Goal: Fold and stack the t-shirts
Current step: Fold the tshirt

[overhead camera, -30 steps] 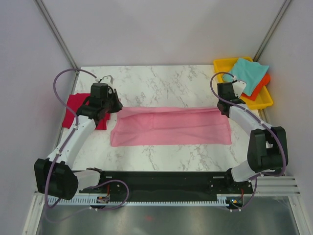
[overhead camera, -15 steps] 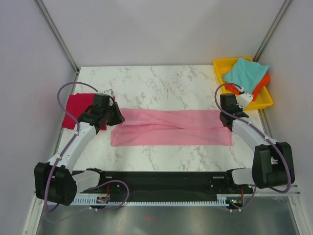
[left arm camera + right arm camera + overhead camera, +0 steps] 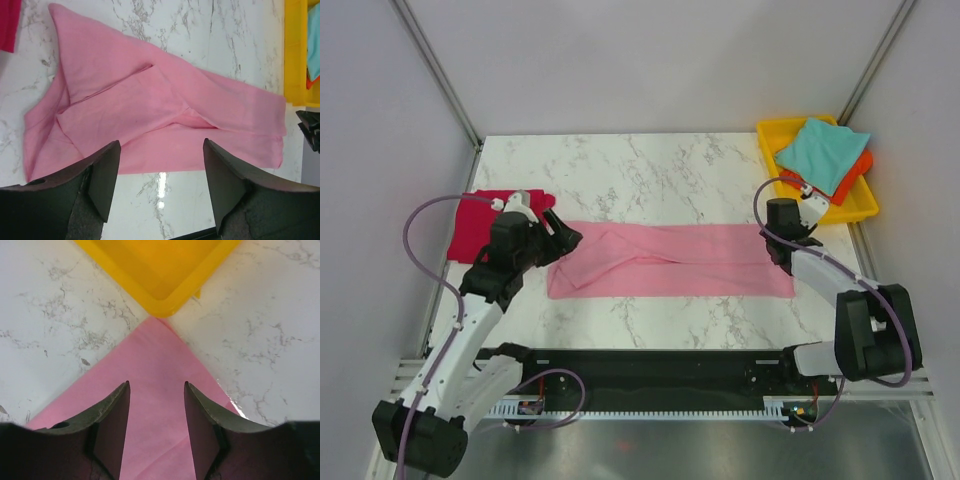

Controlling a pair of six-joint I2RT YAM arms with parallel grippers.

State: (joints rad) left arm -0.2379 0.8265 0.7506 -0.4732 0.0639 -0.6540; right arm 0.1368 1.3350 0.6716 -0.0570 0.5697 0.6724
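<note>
Left gripper [image 3: 161,145]: jaws wide apart and empty, poised over the left end of the light pink t-shirt [image 3: 670,262], with no cloth between the fingers. Right gripper [image 3: 156,385]: jaws likewise parted and holding nothing, hanging over the pink t-shirt's far right corner; the cloth beneath it lies flat.

The pink t-shirt is spread as a long band across the marble table [image 3: 650,170], running from one gripper to the other. Its right half is smooth. Its left half shows overlapping flaps and diagonal creases where layers are turned in upon each other.

Left of the pink t-shirt, near its left end but apart from it, lies the crimson t-shirt [image 3: 470,225], flat and compact, partly hidden by the left arm. Beyond the pink t-shirt's right end stands the yellow tray [image 3: 775,130], its near corner just beside the pink corner. In the tray, the teal t-shirt [image 3: 825,152] rests on top of the orange t-shirt [image 3: 860,165], of which only an edge shows.
</note>
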